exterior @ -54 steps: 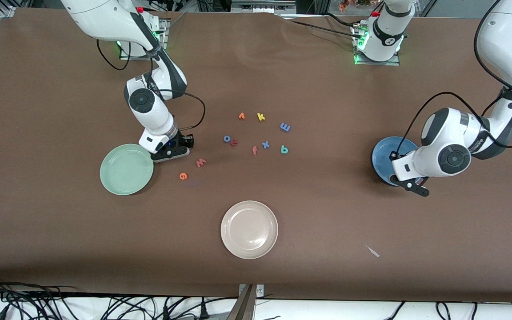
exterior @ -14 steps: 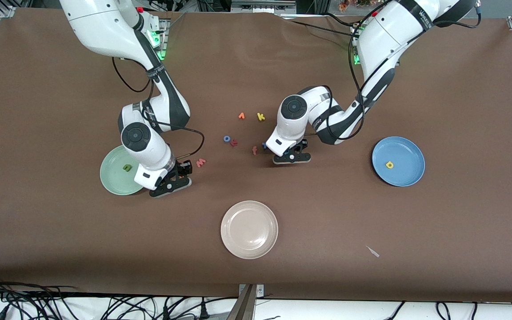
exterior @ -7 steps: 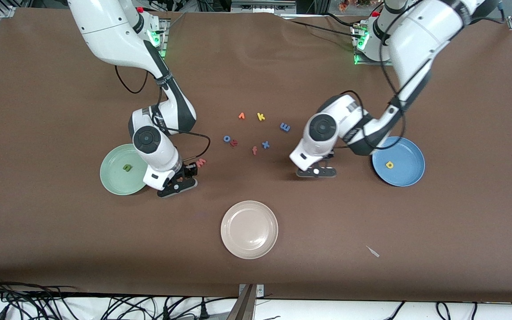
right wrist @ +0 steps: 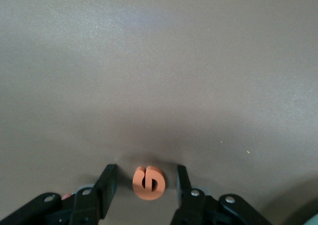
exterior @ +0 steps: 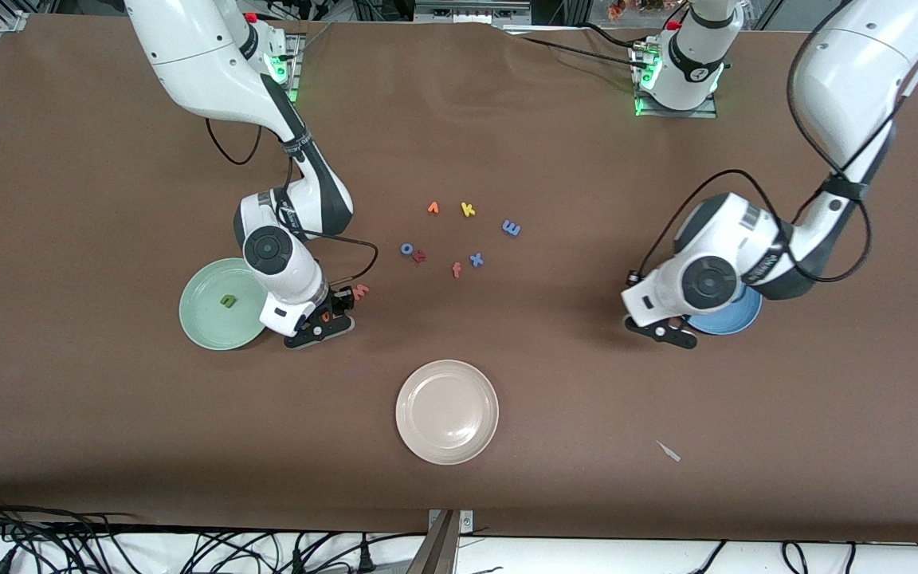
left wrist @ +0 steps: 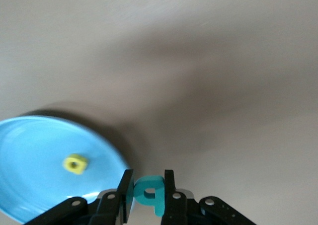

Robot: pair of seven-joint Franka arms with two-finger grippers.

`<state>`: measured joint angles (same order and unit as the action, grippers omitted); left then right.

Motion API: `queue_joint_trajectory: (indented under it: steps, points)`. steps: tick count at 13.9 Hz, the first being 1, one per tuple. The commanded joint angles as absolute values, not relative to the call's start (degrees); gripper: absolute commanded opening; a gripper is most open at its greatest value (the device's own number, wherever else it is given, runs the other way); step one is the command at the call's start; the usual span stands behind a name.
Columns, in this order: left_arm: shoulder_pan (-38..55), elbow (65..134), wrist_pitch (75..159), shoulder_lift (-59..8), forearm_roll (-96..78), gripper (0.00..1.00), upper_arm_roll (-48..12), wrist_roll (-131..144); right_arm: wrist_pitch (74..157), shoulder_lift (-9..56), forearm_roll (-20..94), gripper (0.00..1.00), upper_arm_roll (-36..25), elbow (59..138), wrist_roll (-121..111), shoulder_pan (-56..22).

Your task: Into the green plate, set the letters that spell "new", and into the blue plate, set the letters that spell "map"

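The left gripper, pinching the teal-green foam letter p, has swung from the scattered letters toward the round blue plate at its ten o'clock, while the right gripper, jaws spread, straddles the orange foam e beside the mint-green plate.

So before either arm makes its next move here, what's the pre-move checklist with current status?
1. Left gripper shut on the teal p: ok.
2. Teal p over the blue plate: not ok, beside its rim.
3. Yellow a in the blue plate: ok.
4. Right gripper open, straddling the orange e: ok.
5. Olive n in the green plate: ok.
6. Salmon w clear of the right gripper: cannot tell.
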<state>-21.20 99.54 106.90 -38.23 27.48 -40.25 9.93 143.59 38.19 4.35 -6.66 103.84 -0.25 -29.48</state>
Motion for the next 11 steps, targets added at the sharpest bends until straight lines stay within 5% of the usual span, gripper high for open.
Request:
queue_joint_trajectory:
  steps: [1, 4, 5, 7, 8, 11]
  points:
    - [-26.26, 100.72, 106.44, -37.62, 28.38, 0.0, -39.73, -1.89, 144.23, 37.27, 5.27, 0.5, -6.86, 106.08, -0.09, -29.79]
    - [-29.87, 100.72, 107.4, -39.81, 33.29, 0.1, -39.2, -7.37, 144.32, 37.0, 5.19, 0.38, -6.86, 106.7, -0.09, -29.71]
    - [-30.32, 100.98, 107.49, -39.99, 33.92, 0.31, -39.2, -7.47, 144.32, 37.0, 5.19, 0.32, -6.86, 106.7, -0.09, -29.79]
    - [-30.67, 101.6, 107.49, -39.9, 33.14, 0.9, -39.29, -7.47, 144.14, 36.65, 5.19, 0.26, -6.86, 106.7, -0.26, -29.71]
    - [-30.67, 101.6, 107.4, -39.64, 32.87, 1.0, -39.46, -6.77, 143.97, 36.56, 5.19, 0.24, -6.94, 106.61, -0.52, -29.71]
    - [-30.67, 101.6, 107.14, -37.89, 26.22, 1.0, -39.99, -0.04, 141.96, 34.9, 4.84, 0.22, -8.25, 105.74, -1.49, -29.53]
